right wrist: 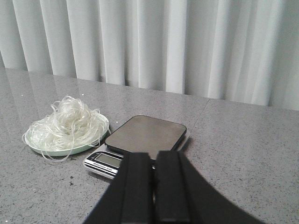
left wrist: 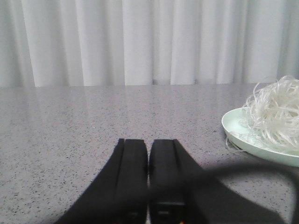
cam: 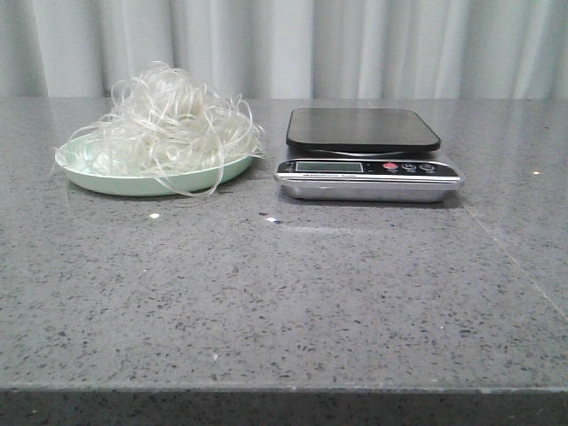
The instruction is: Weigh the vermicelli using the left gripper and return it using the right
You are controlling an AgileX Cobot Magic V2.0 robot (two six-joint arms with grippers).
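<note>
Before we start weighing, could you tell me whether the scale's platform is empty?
Empty: the scale platform is bare; the vermicelli sits on the plate.

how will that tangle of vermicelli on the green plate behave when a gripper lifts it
The vermicelli is a loose, airy heap of thin strands, so it probably weighs little and sags in a grasp. Loops already hang over the rim of the plate, so strands may trail or snag on it. The strands look glossy, so some could slip free.

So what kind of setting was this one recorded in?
Likely a staged test bench rather than a real kitchen: a bare grey speckled stone-look table, a plain white curtain as backdrop, and only a kitchen scale and a plate of vermicelli laid out.
</note>
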